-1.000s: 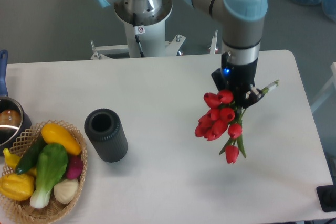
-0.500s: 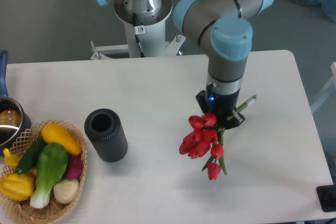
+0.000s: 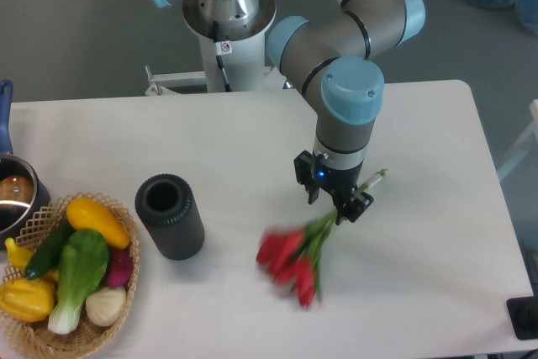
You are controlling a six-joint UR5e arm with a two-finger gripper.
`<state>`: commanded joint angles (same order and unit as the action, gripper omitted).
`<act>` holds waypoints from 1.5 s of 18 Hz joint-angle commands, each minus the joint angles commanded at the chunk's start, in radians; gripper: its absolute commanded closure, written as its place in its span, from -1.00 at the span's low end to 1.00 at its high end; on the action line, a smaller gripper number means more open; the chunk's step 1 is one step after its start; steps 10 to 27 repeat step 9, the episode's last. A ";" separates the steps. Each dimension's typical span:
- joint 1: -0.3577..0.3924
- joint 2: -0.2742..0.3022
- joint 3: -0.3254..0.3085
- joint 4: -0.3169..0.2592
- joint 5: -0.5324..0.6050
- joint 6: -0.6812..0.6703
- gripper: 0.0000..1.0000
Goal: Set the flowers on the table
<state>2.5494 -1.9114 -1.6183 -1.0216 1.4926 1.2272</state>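
**Q:** Where is your hand, and what is its state?

**A:** My hand (image 3: 340, 204) hangs from the grey arm with pale blue joints (image 3: 349, 94), over the right-centre of the wide white counter with rounded corners (image 3: 252, 132). The bunch of red tulip buds on thin green stems (image 3: 292, 256) fans out from below it, toward the counter's front edge. The stems run up to the fingers and one stem end pokes out on the far side. The buds are motion-blurred. The fingers are opening, letting go of the stems.

**Q:** Are the flowers down on the counter?

**A:** Cannot tell. The buds sit low, with a faint shadow close beneath.

**Q:** What room around them?

**A:** Bare white surface lies right of the flowers out to the right edge, and in front to the front edge. To the left, a ribbed black cylinder with an open top (image 3: 170, 216) lies well apart from the buds. Further left, at the front-left corner, a wicker basket (image 3: 42, 218) holds colourful toy vegetables (image 3: 80, 266). A metal pot with a blue handle (image 3: 13, 191) touches the left edge of view, just behind the basket.
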 joint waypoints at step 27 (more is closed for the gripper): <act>0.029 0.087 0.002 -0.005 0.012 0.009 -1.00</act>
